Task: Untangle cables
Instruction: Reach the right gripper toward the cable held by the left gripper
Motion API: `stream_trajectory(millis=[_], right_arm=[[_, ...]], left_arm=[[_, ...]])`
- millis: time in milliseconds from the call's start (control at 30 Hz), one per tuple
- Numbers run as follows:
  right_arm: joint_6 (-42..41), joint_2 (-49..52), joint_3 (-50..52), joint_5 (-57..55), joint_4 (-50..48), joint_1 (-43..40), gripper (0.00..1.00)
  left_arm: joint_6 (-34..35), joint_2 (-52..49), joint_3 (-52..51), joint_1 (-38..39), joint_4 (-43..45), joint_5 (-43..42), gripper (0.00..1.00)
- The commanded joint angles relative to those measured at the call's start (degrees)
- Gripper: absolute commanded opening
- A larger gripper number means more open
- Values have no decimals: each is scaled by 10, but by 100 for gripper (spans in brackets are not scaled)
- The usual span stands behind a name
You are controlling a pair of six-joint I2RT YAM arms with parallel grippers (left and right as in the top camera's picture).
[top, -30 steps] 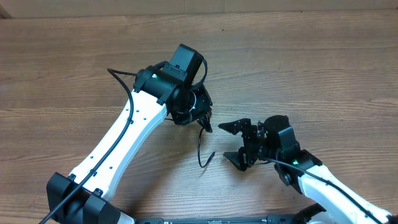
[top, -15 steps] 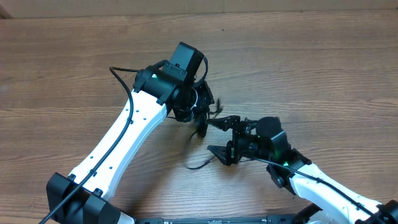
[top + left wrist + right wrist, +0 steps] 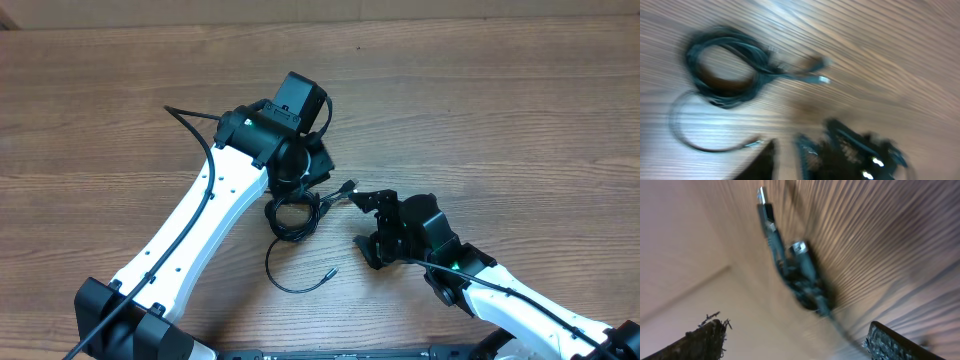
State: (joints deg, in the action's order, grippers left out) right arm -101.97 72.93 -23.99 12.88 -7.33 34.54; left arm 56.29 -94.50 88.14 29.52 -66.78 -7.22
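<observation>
- The thin black cables (image 3: 292, 214), flexible cords with small metal-tipped plugs, lie on the table wound into one tight coil. A loose tail curves off the coil's near side, and two plugs (image 3: 347, 187) stick out on its right-arm side.
- The black two-finger left gripper (image 3: 303, 180) hangs over the far edge of the coil. No cord shows in its grasp, and though its wrist view is blurred, its jaws are slightly open; I cannot tell whether they are moving.
- The black two-finger right gripper (image 3: 360, 222) sits just beside the coil, spread wide and empty, its upper finger close to the protruding plugs.
- Closing on the whole coil instead of one strand would likely drag it as a lump and tighten the loops.
- A pinch on a plug tip could slip off, since the cord is far thinner than the fingers.
- Both grippers crowd the coil, so a hasty reach could knock one against the other.
- The brown wood-grain table top (image 3: 520, 120) is flat and looks smooth, so a tugged cord may slide rather than pay out.
- Beyond the table's far edge, well away from the coil, only a pale strip of the room shows.
</observation>
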Motion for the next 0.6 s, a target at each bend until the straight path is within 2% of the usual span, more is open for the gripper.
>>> stream_trajectory(millis=[0, 100, 200, 300, 367, 500, 567], right_arm=[[180, -2, -4, -28, 10, 2, 90], [243, -2, -4, -28, 9, 2, 91], [304, -6, -4, -28, 1, 2, 98], [362, -20, -5, -24, 0, 2, 100], [393, -37, -5, -18, 5, 2, 100], [448, -69, -9, 3, 14, 2, 99], [469, -74, -28, 2, 57, 3, 100]], left_arm=[[2, 11, 6, 1, -30, 115, 47], [1, 11, -5, 1, -50, 123, 47], [-4, 11, -22, 1, -63, 123, 47], [-6, 11, -42, -2, -70, 127, 45], [-6, 11, -50, -14, -78, 138, 52], [-37, 16, -50, -75, -96, 141, 53], [-75, 25, -50, -122, -95, 119, 54]])
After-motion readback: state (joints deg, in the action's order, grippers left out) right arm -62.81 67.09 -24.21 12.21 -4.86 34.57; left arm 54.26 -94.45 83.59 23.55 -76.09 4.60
